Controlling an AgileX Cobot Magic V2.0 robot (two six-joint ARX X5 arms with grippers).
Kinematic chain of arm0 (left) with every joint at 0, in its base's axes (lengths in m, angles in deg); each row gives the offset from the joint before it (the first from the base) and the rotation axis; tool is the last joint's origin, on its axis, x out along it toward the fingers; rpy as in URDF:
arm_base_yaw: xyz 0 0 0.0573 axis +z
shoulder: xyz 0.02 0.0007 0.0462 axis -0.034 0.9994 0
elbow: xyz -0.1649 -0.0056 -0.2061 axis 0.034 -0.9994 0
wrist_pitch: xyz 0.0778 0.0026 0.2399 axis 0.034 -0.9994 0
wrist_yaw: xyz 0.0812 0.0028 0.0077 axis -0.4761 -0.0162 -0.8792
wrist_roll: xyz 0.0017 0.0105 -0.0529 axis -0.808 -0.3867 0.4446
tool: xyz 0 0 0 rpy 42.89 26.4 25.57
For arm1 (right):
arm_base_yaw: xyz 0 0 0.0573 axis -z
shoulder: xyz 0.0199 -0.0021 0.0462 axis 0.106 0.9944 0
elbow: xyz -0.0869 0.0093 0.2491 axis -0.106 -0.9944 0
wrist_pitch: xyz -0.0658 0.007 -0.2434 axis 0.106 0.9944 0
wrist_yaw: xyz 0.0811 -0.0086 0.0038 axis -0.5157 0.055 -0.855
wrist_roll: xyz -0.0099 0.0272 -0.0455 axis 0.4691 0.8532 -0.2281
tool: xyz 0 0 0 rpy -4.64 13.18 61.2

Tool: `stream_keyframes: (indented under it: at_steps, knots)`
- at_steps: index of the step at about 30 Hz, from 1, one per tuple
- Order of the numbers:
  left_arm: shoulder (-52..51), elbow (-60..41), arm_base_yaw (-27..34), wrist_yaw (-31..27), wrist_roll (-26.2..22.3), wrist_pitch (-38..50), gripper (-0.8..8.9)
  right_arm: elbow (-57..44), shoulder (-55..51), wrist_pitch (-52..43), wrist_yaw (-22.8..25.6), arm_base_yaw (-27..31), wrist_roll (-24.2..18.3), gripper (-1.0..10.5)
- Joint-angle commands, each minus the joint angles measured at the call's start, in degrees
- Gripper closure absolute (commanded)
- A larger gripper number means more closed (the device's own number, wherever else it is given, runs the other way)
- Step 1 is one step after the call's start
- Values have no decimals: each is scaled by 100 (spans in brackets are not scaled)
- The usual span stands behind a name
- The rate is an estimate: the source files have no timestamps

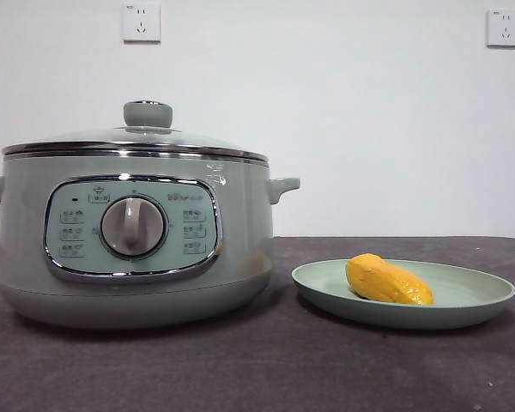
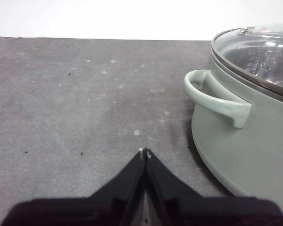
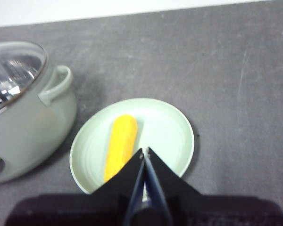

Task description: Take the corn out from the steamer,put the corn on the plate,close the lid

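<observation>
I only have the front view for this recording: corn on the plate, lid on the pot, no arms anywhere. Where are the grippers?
Observer: The right gripper hangs above the plate, jaws shut, holding nothing.
Operator: And the left one?
Observer: The left gripper is over bare table, apart from the steamer, near its side handle, jaws shut too.
Operator: Does the corn lie fully inside the plate?
Observer: Yes, from above the corn lies wholly within the rim, off to one side of the middle.

dark grey tabletop point(image 1: 266, 369); white wall point(image 1: 369, 112), two sockets point(image 1: 141, 21) point(image 1: 504, 27)
</observation>
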Motion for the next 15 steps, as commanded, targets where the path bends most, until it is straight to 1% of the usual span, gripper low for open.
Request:
stream_keyframes:
  at_steps: [1, 4, 6, 7, 9, 11, 13, 15]
  knots:
    - [-15, -96, 17, -2, 35, 35, 816, -52, -15, -59, 24, -7, -422, 946]
    - [-15, -94, 17, -2, 35, 35, 816, -160, -186, -234, 15, 55, -940, 946]
    - [-15, -96, 17, -2, 35, 35, 817, -345, -354, -634, -44, 173, -1311, 946]
    - [-15, -94, 17, -2, 35, 35, 817, -483, -468, -903, -85, 267, -1416, 946]
    - [-15, -94, 17, -2, 35, 35, 817, -772, -616, -1445, -302, 490, -1550, 946]
    - [-15, -94, 17, -2, 35, 35, 817, -1128, -767, -2004, -623, 831, -1646, 946]
    - [-15, -94, 17, -2, 35, 35, 816, -1453, -890, -2387, -938, 1196, -1687, 946]
    - [-15, -94, 17, -2, 35, 35, 816, -1709, -1021, -2549, -1165, 1497, -1685, 946]
